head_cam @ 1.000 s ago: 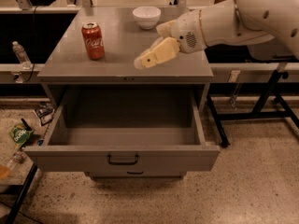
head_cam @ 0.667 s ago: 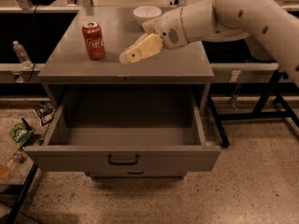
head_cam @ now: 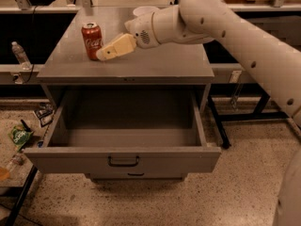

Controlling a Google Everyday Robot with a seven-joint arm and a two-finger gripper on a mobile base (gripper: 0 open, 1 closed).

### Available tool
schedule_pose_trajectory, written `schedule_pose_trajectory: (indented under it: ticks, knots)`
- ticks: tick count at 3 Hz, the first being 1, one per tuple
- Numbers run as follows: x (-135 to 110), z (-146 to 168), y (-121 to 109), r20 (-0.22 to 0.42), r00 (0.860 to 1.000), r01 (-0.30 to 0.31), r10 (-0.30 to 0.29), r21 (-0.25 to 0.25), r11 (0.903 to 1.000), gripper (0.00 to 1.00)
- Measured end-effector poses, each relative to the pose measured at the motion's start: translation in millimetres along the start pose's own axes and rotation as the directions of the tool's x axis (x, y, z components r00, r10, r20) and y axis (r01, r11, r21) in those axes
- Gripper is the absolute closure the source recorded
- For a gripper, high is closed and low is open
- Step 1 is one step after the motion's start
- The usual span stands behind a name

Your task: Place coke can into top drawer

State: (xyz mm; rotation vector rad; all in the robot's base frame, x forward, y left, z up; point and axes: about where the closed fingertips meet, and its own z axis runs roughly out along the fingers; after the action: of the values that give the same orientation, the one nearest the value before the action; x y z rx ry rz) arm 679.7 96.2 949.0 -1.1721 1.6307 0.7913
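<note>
The coke can, red with white script and a silver top, stands upright on the left part of the grey cabinet top. My gripper reaches in from the right, its cream tip just right of the can's base and very close to it. The top drawer is pulled wide open below, with its dark handle centred on the front. Nothing lies inside the drawer.
A white bowl sits at the back of the cabinet top, partly hidden by my arm. The lower drawer front shows under the open drawer. A plastic bottle stands at left; a green bag lies on the floor.
My arm has swung left across the cabinet top, bringing the gripper from the middle right to right beside the can. The can and the drawer have not moved.
</note>
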Motion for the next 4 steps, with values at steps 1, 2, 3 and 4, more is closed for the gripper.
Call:
schedule_pose_trajectory:
  ticks: [1, 2, 3, 4]
  knots:
    - [-1, 21, -29, 0.004, 1.0, 0.016, -0.017, 0.109, 0.9939, 0.0]
    - [-5, 24, -38, 0.018, 1.0, 0.02, -0.023, 0.144, 0.9894, 0.0]
    - [-5, 24, -38, 0.018, 1.0, 0.02, -0.023, 0.144, 0.9894, 0.0]
    - [4, 38, -61, 0.018, 0.999, 0.024, -0.027, 0.169, 0.9854, 0.0]
